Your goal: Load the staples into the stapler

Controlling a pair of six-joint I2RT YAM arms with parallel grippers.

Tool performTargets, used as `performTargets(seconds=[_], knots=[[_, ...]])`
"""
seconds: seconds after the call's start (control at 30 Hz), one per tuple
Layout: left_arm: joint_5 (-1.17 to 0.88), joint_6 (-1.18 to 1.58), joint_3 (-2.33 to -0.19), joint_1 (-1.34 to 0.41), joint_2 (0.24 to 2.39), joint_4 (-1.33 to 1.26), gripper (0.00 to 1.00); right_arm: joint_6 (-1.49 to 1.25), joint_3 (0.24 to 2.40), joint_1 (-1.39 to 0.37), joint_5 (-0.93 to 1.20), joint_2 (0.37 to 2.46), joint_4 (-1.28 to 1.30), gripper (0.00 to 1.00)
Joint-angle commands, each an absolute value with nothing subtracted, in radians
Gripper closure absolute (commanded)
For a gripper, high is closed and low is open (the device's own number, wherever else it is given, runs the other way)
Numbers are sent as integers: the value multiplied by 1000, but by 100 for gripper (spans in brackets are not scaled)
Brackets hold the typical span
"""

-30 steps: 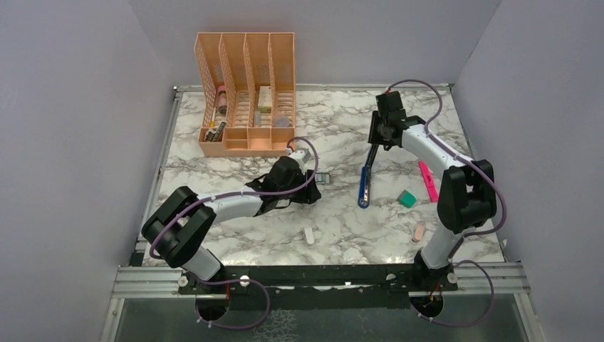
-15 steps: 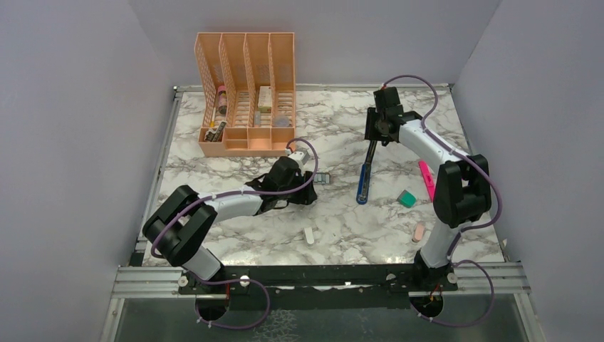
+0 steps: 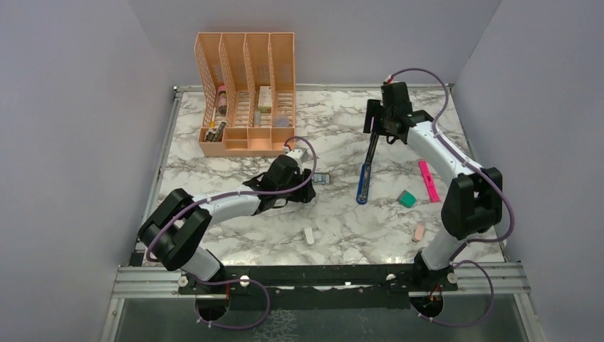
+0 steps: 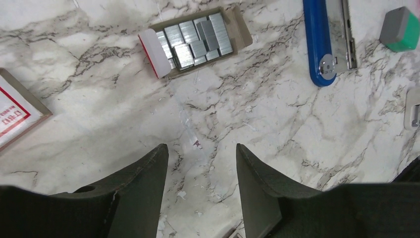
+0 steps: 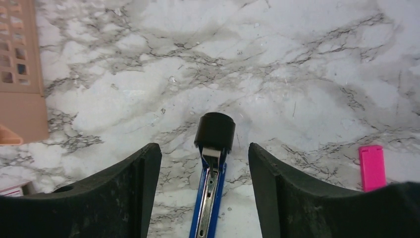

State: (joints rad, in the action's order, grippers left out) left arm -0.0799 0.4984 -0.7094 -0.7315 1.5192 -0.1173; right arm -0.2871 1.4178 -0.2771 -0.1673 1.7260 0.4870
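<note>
The stapler [image 3: 364, 184] lies opened on the marble, its blue body toward me and its black arm stretching away. In the right wrist view its black end [image 5: 214, 131] and bare metal channel sit between the fingers of my right gripper [image 5: 203, 149], which is open and touches neither. In the top view that gripper [image 3: 377, 130] hovers over the stapler's far end. The staples [image 4: 195, 42] lie as several grey strips in their open cardboard tray, also seen small in the top view [image 3: 322, 177]. My left gripper [image 4: 200, 153] is open and empty, just short of the tray.
A red-and-white box sleeve [image 4: 12, 111] lies left of the left gripper. An orange desk organiser [image 3: 246, 92] stands at the back left. Right of the stapler are a pink highlighter [image 3: 428, 180], a teal block [image 3: 407, 199] and a pink eraser [image 3: 419, 231]. A small white piece [image 3: 309, 235] lies near the front.
My right gripper has opened wide, let go of the stapler's black end and lifted a little. The left arm has barely moved.
</note>
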Motion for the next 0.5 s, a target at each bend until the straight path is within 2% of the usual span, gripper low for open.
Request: performTargets(seconds=[0.0, 0.13, 0.3, 0.47], knots=[[-9, 480, -703, -723, 1415, -130, 46, -303, 1367, -281, -199, 1564, 467, 30], [47, 473, -675, -723, 1332, -144, 45, -330, 1266, -281, -261, 1427, 483, 34], [88, 470, -629, -723, 1197, -143, 45, -403, 1070, -281, -266, 1241, 538, 54], [185, 500, -601, -722, 1041, -41, 45, -442, 893, -281, -212, 1111, 589, 52]])
